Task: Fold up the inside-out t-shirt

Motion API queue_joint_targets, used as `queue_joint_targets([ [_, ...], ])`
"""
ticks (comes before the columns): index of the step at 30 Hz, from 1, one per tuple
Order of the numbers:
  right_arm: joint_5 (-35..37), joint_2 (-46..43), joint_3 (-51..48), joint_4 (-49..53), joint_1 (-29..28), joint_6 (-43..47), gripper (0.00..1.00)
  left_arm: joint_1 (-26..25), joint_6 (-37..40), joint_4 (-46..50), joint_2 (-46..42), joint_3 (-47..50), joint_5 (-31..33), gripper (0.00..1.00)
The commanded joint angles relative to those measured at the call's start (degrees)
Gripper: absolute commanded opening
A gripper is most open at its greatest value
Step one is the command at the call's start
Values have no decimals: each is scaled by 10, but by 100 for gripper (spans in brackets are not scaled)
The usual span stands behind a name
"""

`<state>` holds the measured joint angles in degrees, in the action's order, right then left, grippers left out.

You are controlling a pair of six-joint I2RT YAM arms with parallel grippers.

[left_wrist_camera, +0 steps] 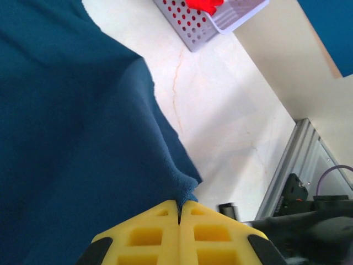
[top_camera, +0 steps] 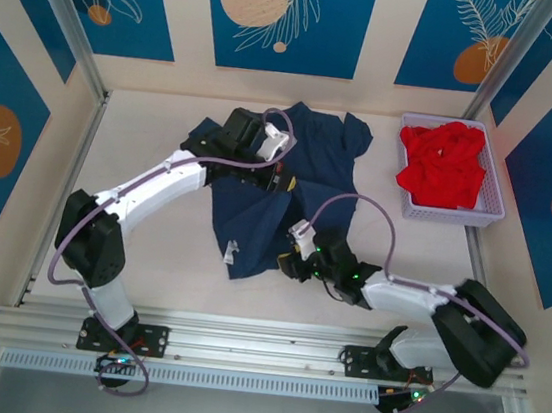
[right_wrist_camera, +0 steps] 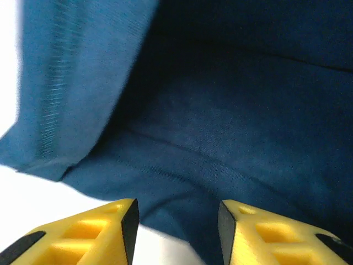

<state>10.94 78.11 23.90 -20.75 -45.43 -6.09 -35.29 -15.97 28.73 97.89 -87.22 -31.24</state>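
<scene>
The navy t-shirt lies mid-worktop, its white tag at 7 o'clock, too small to read. The left end effector, reaching toward 4 o'clock, pinches its cloth. The right end effector, pointing toward 10 o'clock, gapes at its edge.

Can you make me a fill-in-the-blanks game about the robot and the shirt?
1. The left gripper is ____ on the t-shirt.
2. The right gripper has its jaws ____ at the t-shirt's edge.
3. The basket holds a ____ garment.
Missing words: shut, open, red.
</scene>
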Motion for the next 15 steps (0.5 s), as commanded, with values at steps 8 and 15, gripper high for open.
queue_joint_targets([
  [8, 183, 186, 82, -212, -9, 83, 34, 6, 35, 97, -29, -61, -47, 0],
  [15, 217, 249, 145, -213, 10, 81, 35, 1, 4, 64, -51, -79, -111, 0],
])
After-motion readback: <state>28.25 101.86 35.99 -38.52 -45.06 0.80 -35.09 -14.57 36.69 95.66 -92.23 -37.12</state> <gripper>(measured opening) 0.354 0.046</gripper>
